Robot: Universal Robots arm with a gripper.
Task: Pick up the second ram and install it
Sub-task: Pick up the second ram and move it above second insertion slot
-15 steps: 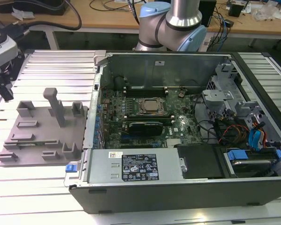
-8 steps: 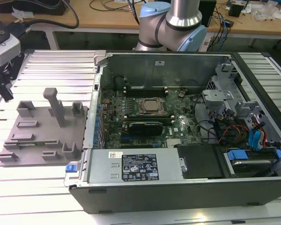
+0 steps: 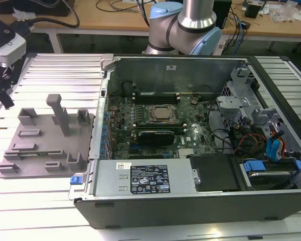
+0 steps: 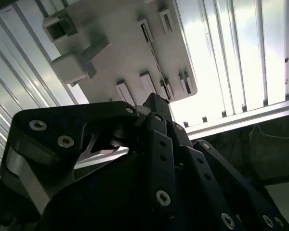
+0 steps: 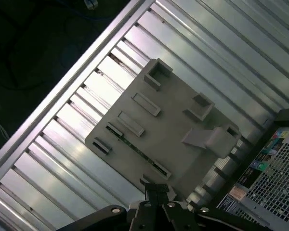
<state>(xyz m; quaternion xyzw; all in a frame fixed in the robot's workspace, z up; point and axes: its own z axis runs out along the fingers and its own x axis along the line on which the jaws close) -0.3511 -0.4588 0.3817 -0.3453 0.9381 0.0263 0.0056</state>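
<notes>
Gripper (image 5: 156, 188) tips look pressed together and empty above the grey holder tray (image 5: 183, 139), its body cut off at the frame edge. The second ram (image 5: 135, 148) shows as a thin green edge in a tray slot. The tray lies on a ribbed metal table (image 3: 50, 201), with an open computer case (image 3: 190, 125) beside it.

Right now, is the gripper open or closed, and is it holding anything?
Gripper: closed, holding nothing, above the tray.
</notes>
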